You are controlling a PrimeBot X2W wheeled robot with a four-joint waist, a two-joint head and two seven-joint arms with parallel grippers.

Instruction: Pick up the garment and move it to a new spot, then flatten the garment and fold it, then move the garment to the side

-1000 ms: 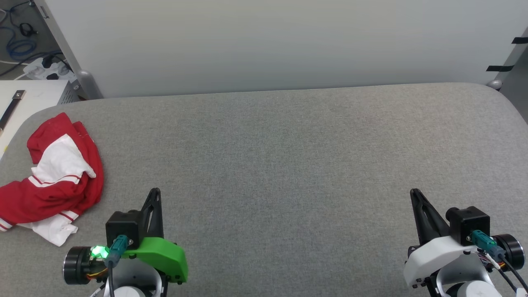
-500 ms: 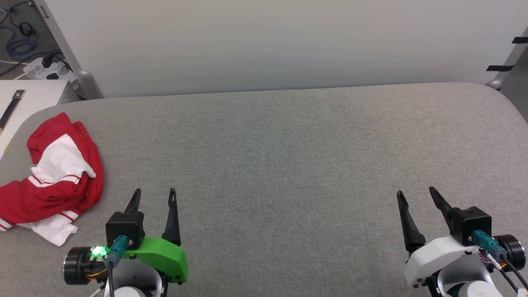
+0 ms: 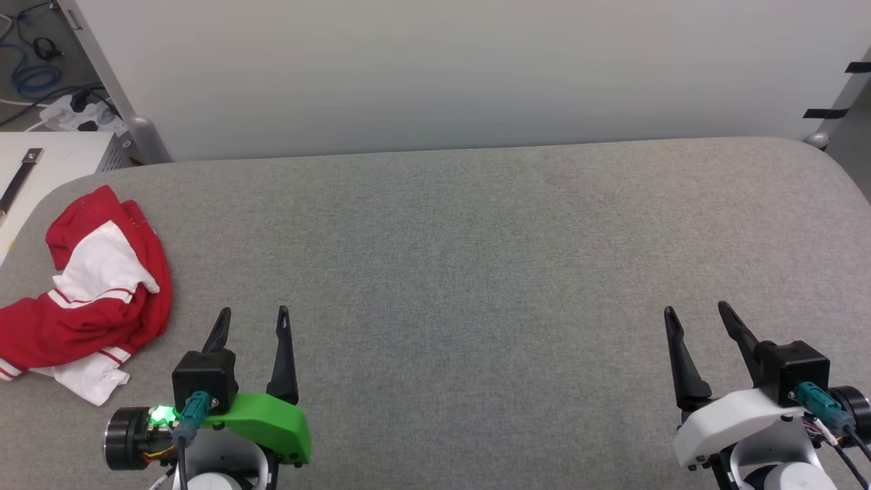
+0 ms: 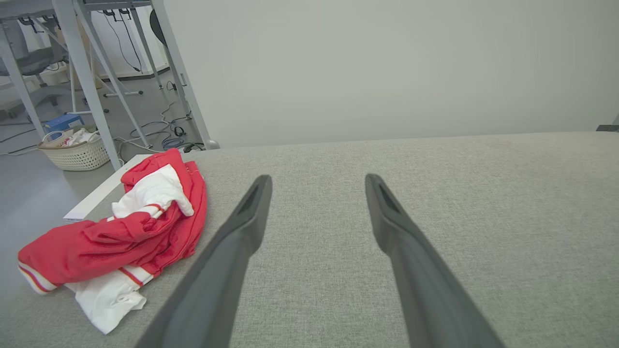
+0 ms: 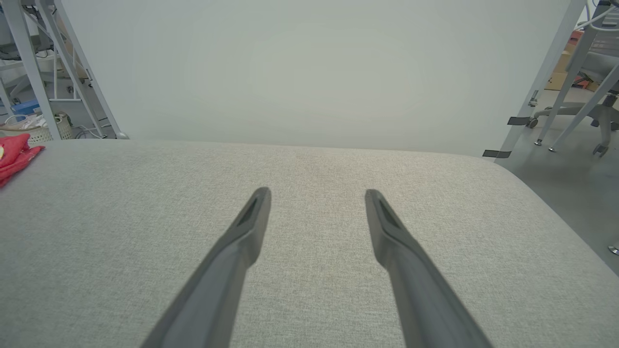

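Red garment (image 3: pixel 81 327) lies apart from left fingers (image 3: pixel 282 354) and right fingers (image 3: pixel 682 361), all spread wide, empty, pointing forward.

No legible text, label, brand, number or sign in any view. Crumpled garment (image 3: pixel 88 299) on bench (image 3: pixel 476 272), left of left tool (image 3: pixel 253 311): visible folds plain red, white, striped trim.

Grey fabric-covered table (image 3: pixel 476 224) with rounded corners, crumpled red-and-white garment (image 3: pixel 95 299) at its left edge
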